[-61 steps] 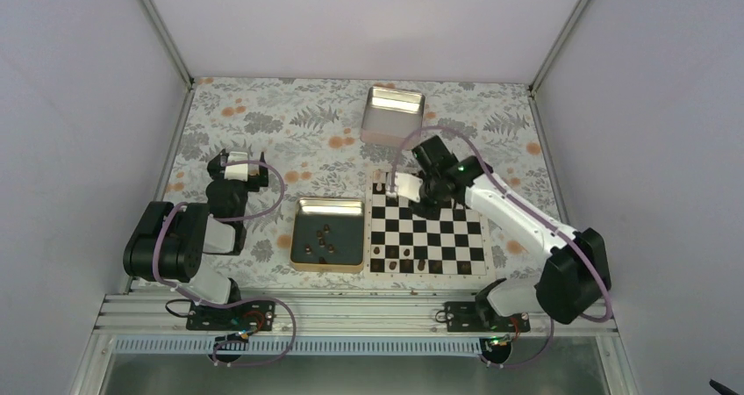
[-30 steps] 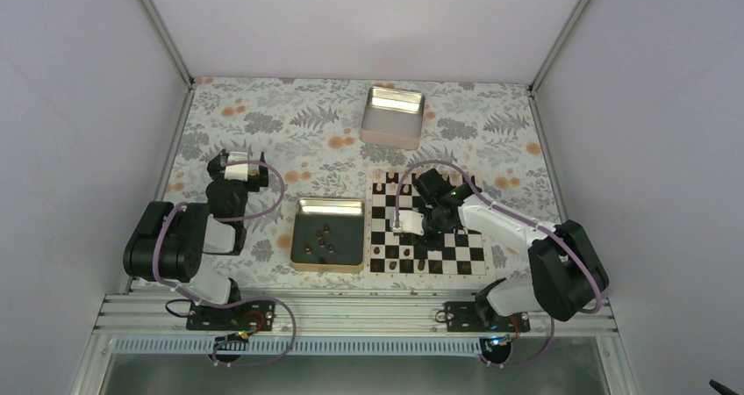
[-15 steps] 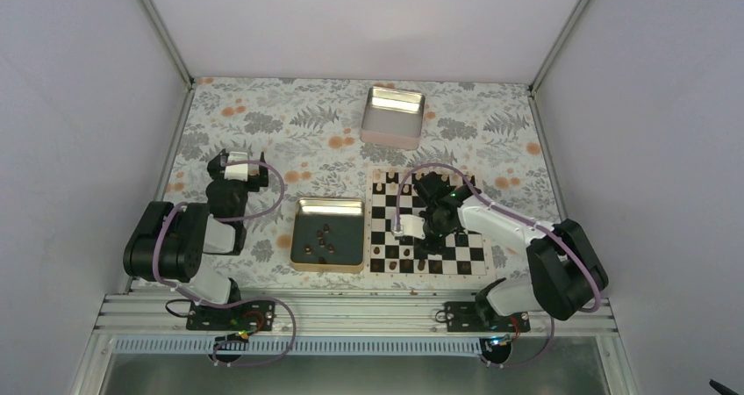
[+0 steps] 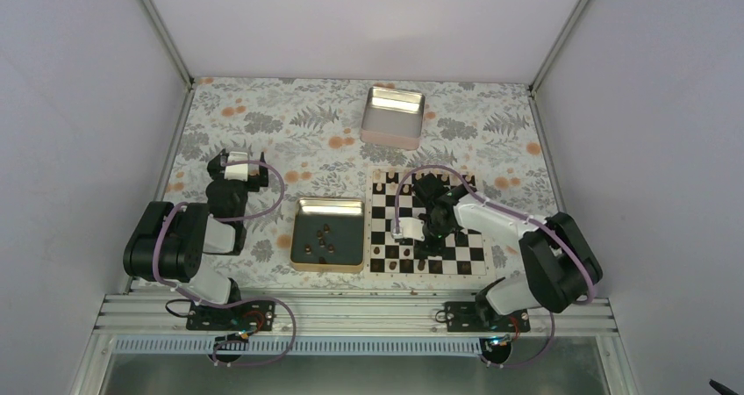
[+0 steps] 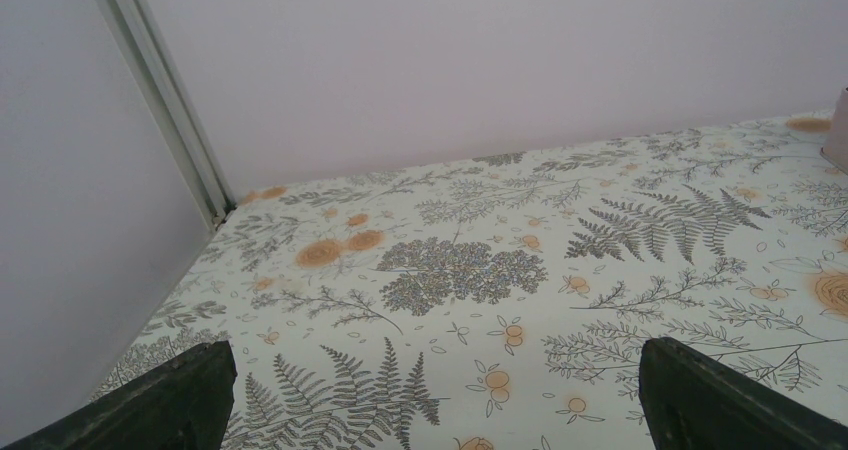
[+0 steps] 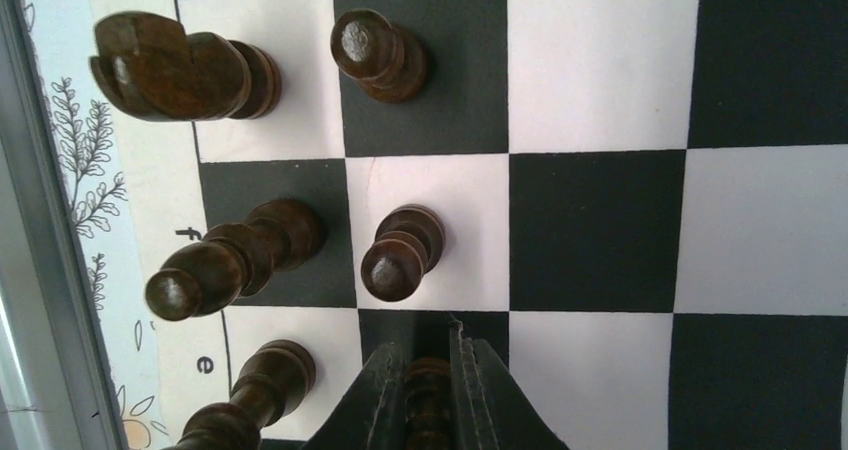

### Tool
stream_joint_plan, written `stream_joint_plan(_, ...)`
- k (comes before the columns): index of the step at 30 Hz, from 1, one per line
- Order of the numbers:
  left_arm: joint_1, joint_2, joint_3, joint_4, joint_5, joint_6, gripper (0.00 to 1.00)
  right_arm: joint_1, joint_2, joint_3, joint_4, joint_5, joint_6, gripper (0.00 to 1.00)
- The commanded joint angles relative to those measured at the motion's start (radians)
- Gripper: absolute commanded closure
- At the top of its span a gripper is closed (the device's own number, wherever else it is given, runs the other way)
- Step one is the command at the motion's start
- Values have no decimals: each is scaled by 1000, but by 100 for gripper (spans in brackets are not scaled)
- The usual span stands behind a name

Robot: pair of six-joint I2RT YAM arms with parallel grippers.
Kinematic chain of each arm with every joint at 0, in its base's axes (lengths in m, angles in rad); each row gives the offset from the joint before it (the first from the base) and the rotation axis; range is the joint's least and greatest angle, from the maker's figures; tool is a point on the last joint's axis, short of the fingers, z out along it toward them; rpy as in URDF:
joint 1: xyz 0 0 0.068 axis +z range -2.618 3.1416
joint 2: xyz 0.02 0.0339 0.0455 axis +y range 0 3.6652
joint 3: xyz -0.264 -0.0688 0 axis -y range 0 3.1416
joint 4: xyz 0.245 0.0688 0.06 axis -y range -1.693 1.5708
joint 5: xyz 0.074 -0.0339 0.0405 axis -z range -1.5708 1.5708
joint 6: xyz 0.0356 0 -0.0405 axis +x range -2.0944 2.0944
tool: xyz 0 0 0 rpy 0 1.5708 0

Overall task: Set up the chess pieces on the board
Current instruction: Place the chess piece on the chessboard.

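Fingers [image 6: 384,402] of my right gripper [image 6: 427,370] are pinched narrow on a dark piece [image 6: 428,410]. Its ringed stem shows in the slit between them, but I cannot tell its kind, nor whether its foot touches the board [image 6: 600,230]. I hold it over a black square.

Just ahead of my tips, a pawn [image 6: 402,253] stands on a white square. Beside that, nearer the rim, a bishop [image 6: 235,260] stands on black by the letter f. Further along are a second pawn [image 6: 378,55] on black and a knight [image 6: 180,70] on white. One more tall piece [image 6: 245,400] stands at my side by the letter e. All of them are upright and apart from one another.

From above, my right gripper [image 4: 419,233] hangs low over the left half of the board [image 4: 465,241], just behind the short row of dark pieces [image 4: 392,262] along its near edge. Touching the board's left side is the tray [image 4: 327,205], with loose pieces [image 4: 325,237] scattered in it. The tin [image 4: 393,114] sits well behind the board.

My left gripper [image 5: 440,410] is off to the left, near nothing of the task. Its fingers [image 5: 165,400] are spread wide with only the floral cloth [image 5: 460,270] between them.
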Motion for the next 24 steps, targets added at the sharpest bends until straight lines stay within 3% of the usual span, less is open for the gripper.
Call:
stream_joint_plan(1,-4,9,2,38,6,3,0,-10,6,-6,9,-20,-9,90)
stream_joint_plan(24,-5,9,3,38,6,2,0,-10,-39,34,-26,-19,-4,74)
